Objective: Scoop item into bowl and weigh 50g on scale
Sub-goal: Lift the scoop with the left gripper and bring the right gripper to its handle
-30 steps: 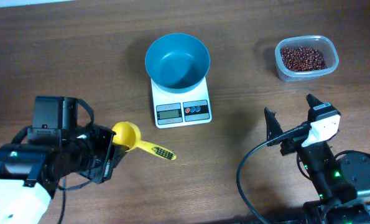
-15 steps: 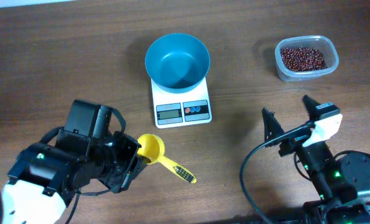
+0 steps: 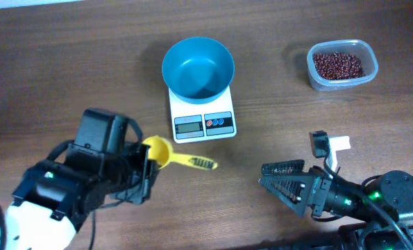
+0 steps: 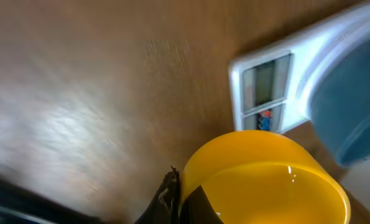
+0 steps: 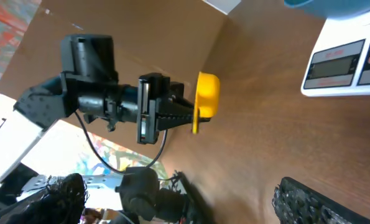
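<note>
Below-left of the scale (image 3: 203,117), the left end effector (image 3: 146,161) clamps a yellow scoop (image 3: 159,153) (bowl (image 3: 198,67) well apart).

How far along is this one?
Early. Done: the teal bowl sits on the scale, and it is empty. In hand: the left hand grips the yellow scoop at its cup, which is empty too. Left: the beans lie in the clear tub at the far right; scooping and weighing have not begun. The right hand is open, holding nothing.

Even overhead light; left-wrist view motion-blurred, glary.
</note>
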`<state>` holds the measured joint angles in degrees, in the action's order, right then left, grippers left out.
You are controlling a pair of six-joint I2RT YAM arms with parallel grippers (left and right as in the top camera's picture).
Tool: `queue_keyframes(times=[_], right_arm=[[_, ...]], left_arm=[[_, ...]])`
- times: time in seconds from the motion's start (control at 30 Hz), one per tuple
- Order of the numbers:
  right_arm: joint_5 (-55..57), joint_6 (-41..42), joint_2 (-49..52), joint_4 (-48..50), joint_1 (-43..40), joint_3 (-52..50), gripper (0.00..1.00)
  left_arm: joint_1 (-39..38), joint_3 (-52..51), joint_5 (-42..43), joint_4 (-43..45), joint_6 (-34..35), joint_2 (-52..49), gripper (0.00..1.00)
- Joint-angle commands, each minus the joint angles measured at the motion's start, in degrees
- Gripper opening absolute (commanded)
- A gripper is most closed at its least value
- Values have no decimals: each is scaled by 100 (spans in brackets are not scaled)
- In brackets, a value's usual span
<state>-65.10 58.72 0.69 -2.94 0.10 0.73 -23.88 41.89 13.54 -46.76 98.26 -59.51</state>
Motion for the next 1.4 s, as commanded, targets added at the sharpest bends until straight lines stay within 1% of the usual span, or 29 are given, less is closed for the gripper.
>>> queue_keyframes(times=[0.0, 0.03, 0.1, 0.17, 0.23, 0.33, 0.4, 0.47, 0.53, 0.57, 0.63, 0.67, 0.7, 0.73, 0.83, 0.87, 0.93, 1.0, 1.03, 1.1, 1.17, 1.2, 1.27, 1.37], right_arm=[[133, -122, -33, 17, 33, -42, 94], [133, -44, -33, 17, 33, -42, 91], [131, 50, -33, 17, 33, -42, 84], [136, 46, -33, 17, 33, -42, 80], [199, 46, -33, 15, 33, -42, 76], [492, 0, -33, -155, 33, -42, 71], [883, -28, -33, -155, 33, -42, 68], [1202, -352, -33, -157, 33, -42, 65], [1231, -669, 39, -179, 33, -42, 65], [1248, -752, 162, -177, 33, -42, 66], [1196, -1060, 608, -175, 35, -42, 76], [1178, -1202, 927, -120, 35, -42, 78], [1154, -1207, 1165, -22, 68, -37, 77], [1139, -1355, 1495, 44, 273, 50, 77], [1460, -1416, 2144, 42, 1132, 326, 77], [1657, -1416, 2339, 44, 1443, 393, 77], [2393, -1414, 2671, 142, 2035, 442, 77], [2789, -1298, 2809, 415, 2365, 444, 74], [3027, -1217, 2876, 544, 2485, 444, 69], [3112, -1152, 2957, 667, 2518, 444, 64], [3130, -1152, 3075, 686, 2518, 444, 56], [3130, -1152, 3086, 686, 2518, 444, 53], [3130, -1150, 3086, 686, 2518, 444, 50], [3112, -1016, 3086, 684, 2518, 444, 38]], left_arm=[[-675, 9, 13, 660, 756, -92, 0], [-898, 9, -63, 828, 979, -240, 0], [-1237, 9, -70, 1150, 1045, -669, 0], [-1580, 9, 256, 1954, 1047, -1215, 0], [-1829, 9, 326, 2575, 1067, -1558, 0], [-2065, 9, 317, 2909, 1198, -1668, 0], [-2098, 11, 321, 2916, 1193, -1668, 0], [-2098, 11, 315, 2889, 1187, -1668, 0], [-2098, 9, 251, 2702, 1182, -1668, 0], [-2098, 11, 177, 2632, 1182, -1668, 0], [-2096, 11, 116, 2605, 1145, -1668, 0], [-2096, 11, -11, 2490, 1145, -1668, 0], [-2096, 9, -120, 2326, 1145, -1668, 0], [-2090, 11, -188, 2028, 1145, -1668, 0], [-2015, 11, -243, 1718, 1143, -1665, 0], [-1954, 11, -243, 1663, 1145, -1665, 0], [-1882, 11, -85, 1626, 1145, -1665, 0], [-1882, 11, 57, 1624, 1145, -1665, 0], [-1884, 11, 295, 1624, 1145, -1665, 0], [-1926, 11, 483, 1672, 1147, -1665, 0], [-2153, 11, 483, 2011, 1154, -1668, 0], [-2245, 11, 452, 2057, 1217, -1668, 0], [-2302, 9, 448, 2057, 1217, -1668, 0], [-2299, 9, 402, 2022, 1215, -1668, 0]])
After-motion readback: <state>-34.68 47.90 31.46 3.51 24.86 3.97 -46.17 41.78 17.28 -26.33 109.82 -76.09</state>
